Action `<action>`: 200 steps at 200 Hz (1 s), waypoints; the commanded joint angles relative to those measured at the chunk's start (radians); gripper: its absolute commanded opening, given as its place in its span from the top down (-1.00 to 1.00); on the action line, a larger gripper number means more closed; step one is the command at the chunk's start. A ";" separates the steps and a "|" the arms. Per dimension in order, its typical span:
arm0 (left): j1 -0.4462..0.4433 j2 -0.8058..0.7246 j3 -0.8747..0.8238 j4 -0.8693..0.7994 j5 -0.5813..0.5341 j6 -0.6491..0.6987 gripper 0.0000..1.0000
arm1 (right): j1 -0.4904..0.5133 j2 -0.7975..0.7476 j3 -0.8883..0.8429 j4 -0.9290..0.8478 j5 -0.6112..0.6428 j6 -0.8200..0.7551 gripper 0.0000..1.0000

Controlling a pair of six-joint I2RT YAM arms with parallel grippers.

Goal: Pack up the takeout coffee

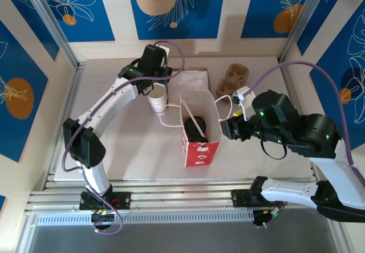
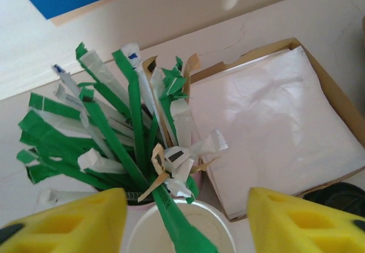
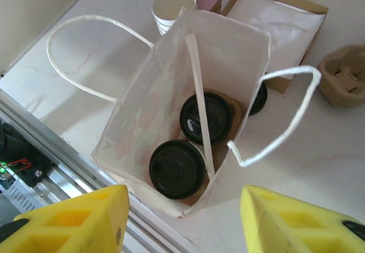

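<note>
**Two lidded coffees in the bag, both pincers apart**

Two takeout coffee cups, one [image 3: 177,168] nearer and one [image 3: 205,118] farther, stand upright side by side inside the open red-and-white paper bag [image 1: 199,147] at the middle of the worktop [image 1: 125,145]. A third black lid [image 3: 259,100] shows just beyond the bag's far wall.

The right pincer [image 3: 182,193] hangs just right of the bag, fingers apart and holding nothing. The left pincer [image 2: 185,199] hovers to the far left of the bag, over the stack of lidless cups [image 1: 158,102]. Its fingers are apart, and the holder of green-and-white sticks [image 2: 114,127] stands just beyond.
</note>
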 commanded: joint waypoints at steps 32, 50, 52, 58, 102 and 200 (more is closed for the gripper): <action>0.025 0.018 0.061 -0.033 0.025 0.000 0.53 | 0.007 -0.051 -0.055 -0.033 0.038 0.040 -0.08; 0.035 0.015 0.072 -0.044 0.036 -0.007 0.73 | 0.007 -0.058 -0.061 -0.034 0.039 0.042 -0.08; 0.036 0.015 0.073 -0.046 0.036 -0.007 0.75 | 0.007 -0.058 -0.062 -0.034 0.039 0.042 -0.09; 0.038 0.016 0.078 -0.052 0.037 -0.008 0.82 | 0.007 -0.060 -0.066 -0.035 0.039 0.042 -0.08; 0.041 -0.004 0.141 -0.115 0.034 -0.005 1.00 | 0.005 -0.086 -0.103 -0.025 0.048 0.054 -0.08; 0.036 -0.163 0.690 -0.474 -0.017 -0.145 1.00 | 0.002 -0.097 -0.173 0.018 0.078 0.055 -0.07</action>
